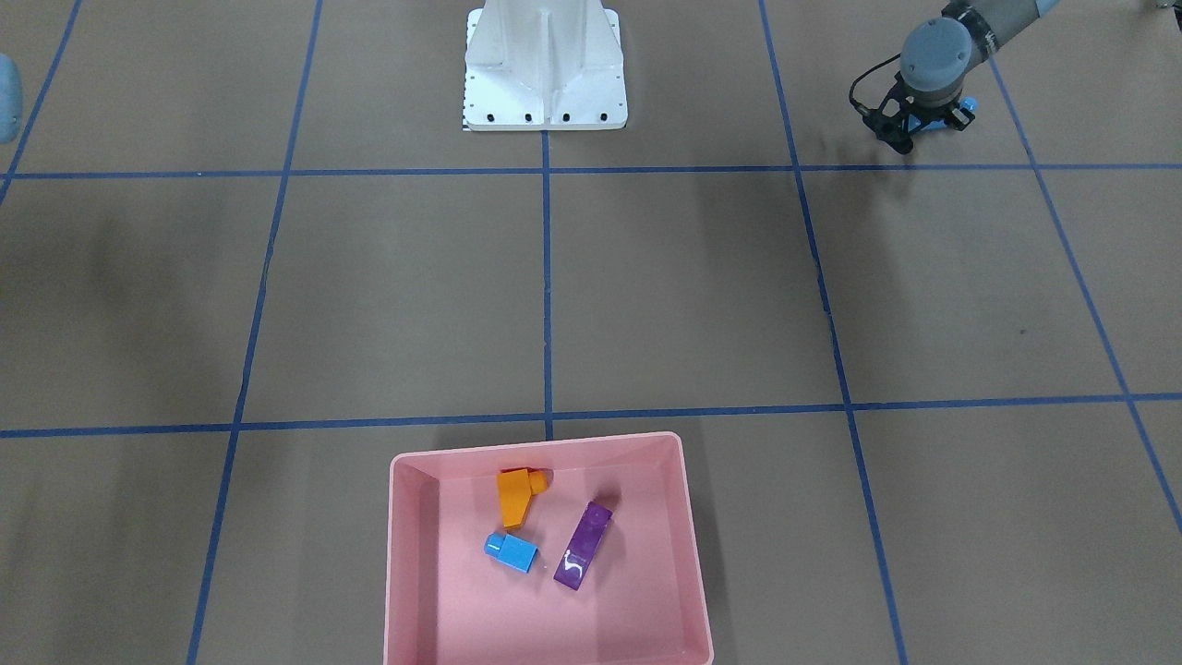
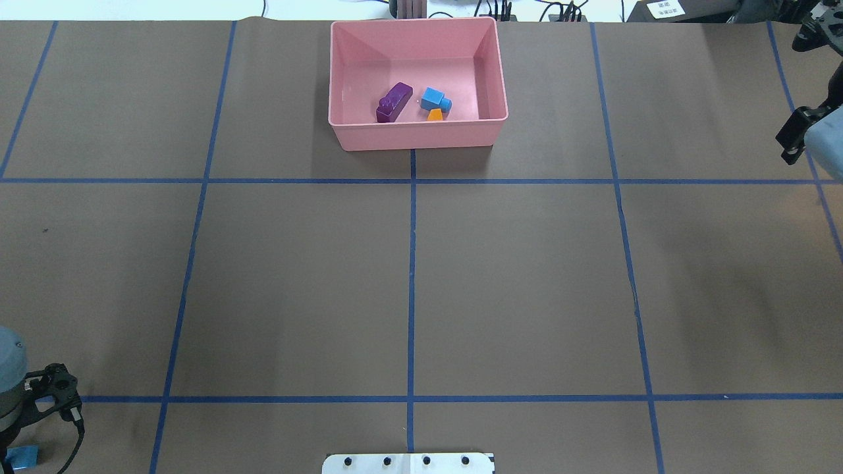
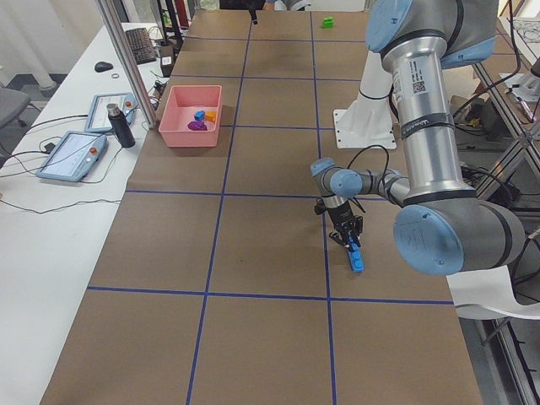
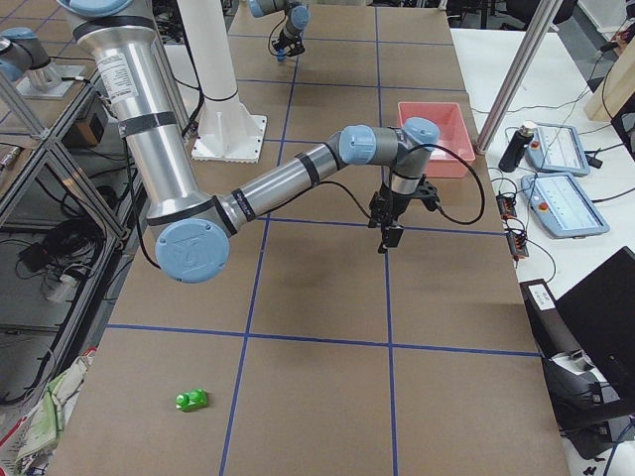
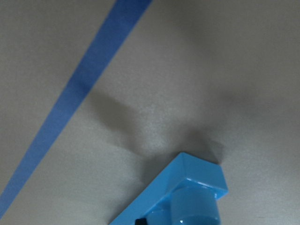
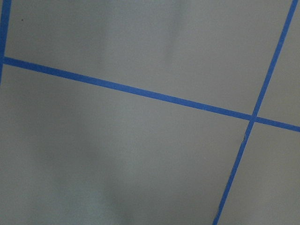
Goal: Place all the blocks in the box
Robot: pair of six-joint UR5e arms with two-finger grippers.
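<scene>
The pink box (image 1: 536,441) (image 2: 421,137) holds the orange sloped block (image 1: 512,496), the purple long block (image 1: 583,545) and the small blue block (image 1: 511,551). The long blue block (image 3: 357,258) (image 5: 187,197) lies on the table at the robot's near left. My left gripper (image 1: 912,129) (image 2: 49,395) is low over one end of it and is closed on it. The green block (image 4: 190,400) lies alone far out on the robot's right. My right gripper (image 2: 789,139) (image 4: 385,236) hangs empty above the table and looks open.
The white metal base (image 1: 545,83) stands at the robot's table edge. A dark bottle (image 3: 118,126) and two tablets stand on the side table beyond the box. Blue tape lines grid the brown table.
</scene>
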